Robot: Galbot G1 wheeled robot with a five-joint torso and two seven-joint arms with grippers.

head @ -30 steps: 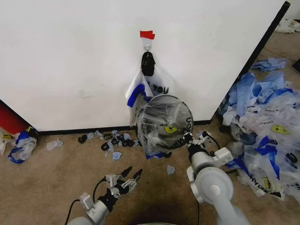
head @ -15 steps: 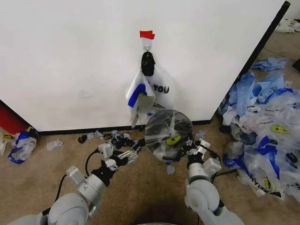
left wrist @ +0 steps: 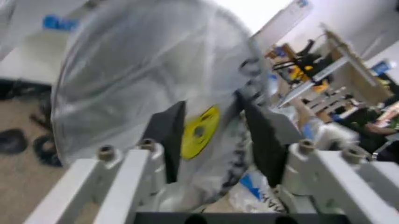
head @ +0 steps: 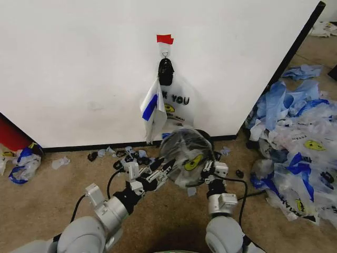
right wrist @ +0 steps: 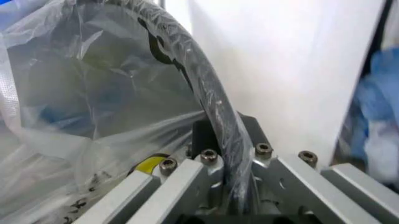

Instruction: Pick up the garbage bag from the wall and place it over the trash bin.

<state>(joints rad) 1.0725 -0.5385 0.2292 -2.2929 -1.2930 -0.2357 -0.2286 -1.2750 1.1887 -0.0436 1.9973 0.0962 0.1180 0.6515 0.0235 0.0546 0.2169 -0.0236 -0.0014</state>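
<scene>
Two grippers: both at the bagged trash bin [head: 188,156].
Right gripper [right wrist: 225,140]: clamps bin rim.
Left gripper [left wrist: 212,135]: fingers spread around the bag-covered side.

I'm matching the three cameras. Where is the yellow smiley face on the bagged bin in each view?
Head view: on the bin's bag, lower centre, yellow smiley face.
Left wrist view: between the left gripper's fingers.
Right wrist view: a yellow sliver.
Shared landmark: the trash bin rim.
</scene>
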